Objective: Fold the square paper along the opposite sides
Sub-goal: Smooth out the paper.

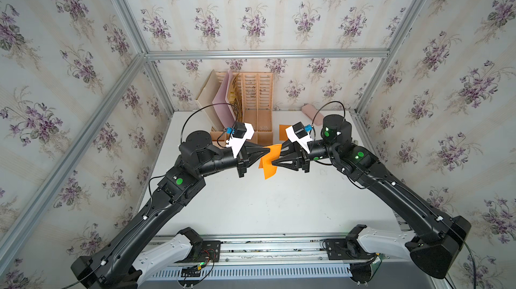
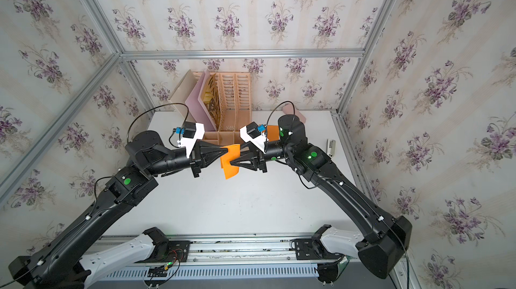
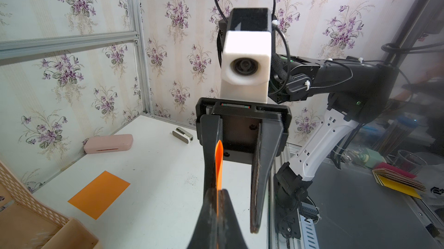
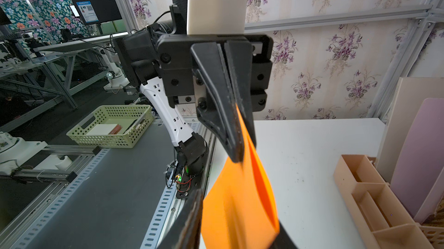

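While the left hand [image 1: 267, 150] pinches it, paper [image 1: 269, 165] dangles — airborne.

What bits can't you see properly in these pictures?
- Held orange paper: right wrist view, blurred, its near end cut off by the picture edge.
- Second orange sheet: a top view, partly behind the right wrist camera.
- Pink case: a top view, partly behind the right arm.
- Small grey thing: a top view, too small to name.
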Tool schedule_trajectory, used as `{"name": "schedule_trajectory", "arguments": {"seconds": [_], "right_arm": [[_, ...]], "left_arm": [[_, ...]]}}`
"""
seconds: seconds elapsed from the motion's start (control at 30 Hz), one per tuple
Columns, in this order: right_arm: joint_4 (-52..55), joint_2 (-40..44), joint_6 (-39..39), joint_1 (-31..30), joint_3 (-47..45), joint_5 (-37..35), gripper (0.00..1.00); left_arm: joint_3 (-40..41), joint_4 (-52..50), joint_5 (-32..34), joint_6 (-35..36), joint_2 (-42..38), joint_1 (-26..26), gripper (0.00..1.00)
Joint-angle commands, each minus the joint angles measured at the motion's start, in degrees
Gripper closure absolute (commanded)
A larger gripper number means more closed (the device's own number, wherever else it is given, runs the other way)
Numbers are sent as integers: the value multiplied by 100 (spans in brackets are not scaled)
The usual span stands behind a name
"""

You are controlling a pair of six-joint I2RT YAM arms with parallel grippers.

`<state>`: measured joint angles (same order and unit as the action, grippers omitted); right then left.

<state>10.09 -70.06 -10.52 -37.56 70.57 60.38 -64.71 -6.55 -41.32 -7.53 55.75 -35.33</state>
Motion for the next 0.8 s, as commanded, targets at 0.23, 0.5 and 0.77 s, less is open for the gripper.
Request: {"name": "schedule_trajectory", "arguments": {"seconds": [0.23,0.5,0.77], "right_arm": [[-76,72,-77,-5,-60,179,63],[-96,63,-50,-1,-60,204,100],[-108,54,-55,-5,-78,217,85]], "left_arm": [[-33,197,18,23,-72,0,100],[-61,137,26,32,-101,3,100],[-104,40,74,89,-117,-7,100]]}}
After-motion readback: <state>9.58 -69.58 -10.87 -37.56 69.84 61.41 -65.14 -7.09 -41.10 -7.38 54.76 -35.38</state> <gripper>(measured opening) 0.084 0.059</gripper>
